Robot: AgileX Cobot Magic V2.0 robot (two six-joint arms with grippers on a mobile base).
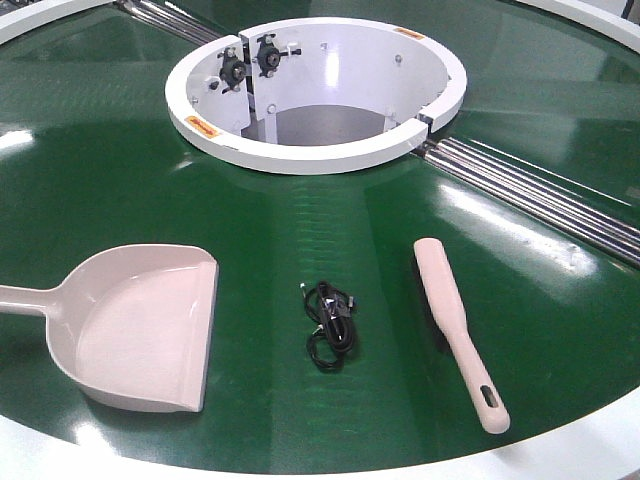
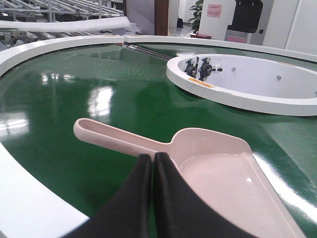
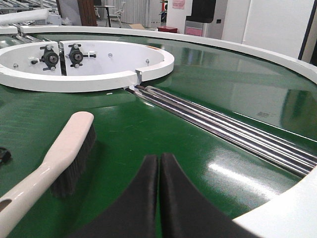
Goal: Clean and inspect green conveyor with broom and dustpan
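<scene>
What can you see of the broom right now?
The broom is a slim pale beige brush, plastic-looking, with dark bristles under its wider end and a slotted hole in the narrow handle. It lies bristles down on the green conveyor, handle toward the near rim, with nothing gripping it.

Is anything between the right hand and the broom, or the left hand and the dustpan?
Nothing visible does. The right hand has only bare green conveyor between it and the broom; the left hand hangs by the dustpan handle. The black cable lies between the two tools, off both paths.
</scene>
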